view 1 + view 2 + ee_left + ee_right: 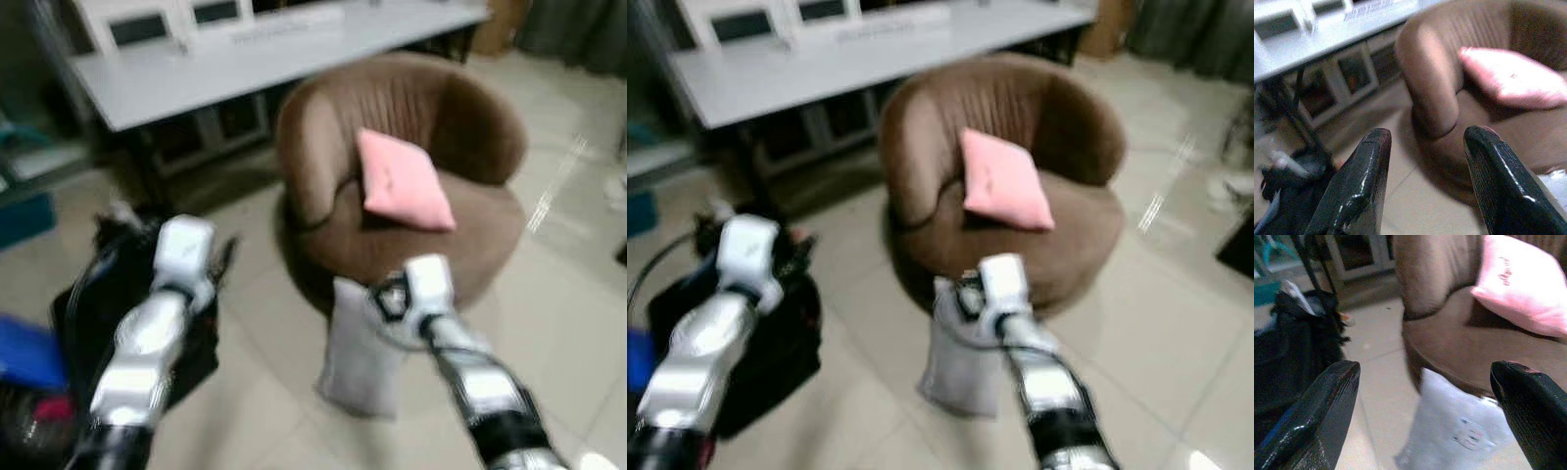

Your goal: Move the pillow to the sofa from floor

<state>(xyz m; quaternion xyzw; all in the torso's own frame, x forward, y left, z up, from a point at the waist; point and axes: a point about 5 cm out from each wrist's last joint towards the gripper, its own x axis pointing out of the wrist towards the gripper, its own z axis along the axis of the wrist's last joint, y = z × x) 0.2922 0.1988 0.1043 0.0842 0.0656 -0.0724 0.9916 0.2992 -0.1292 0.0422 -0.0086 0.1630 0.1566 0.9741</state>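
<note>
Status: not started | grey pillow (358,357) on floor, lower centre, leaning against brown sofa (411,147) | right gripper (1425,396) spread wide above it, holds nothing | left gripper (1425,166) also agape | left to do: grasp, lift, place.

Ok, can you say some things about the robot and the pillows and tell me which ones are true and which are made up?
1. The pink pillow lies on the brown sofa. True.
2. The grey pillow is on the sofa too. False: it stands on the floor, against the sofa's front.
3. The right gripper is open. True.
4. The left gripper squeezes the pink pillow. False: it is open, holding nothing.
5. The table behind the sofa is black. False: it is white.
</note>
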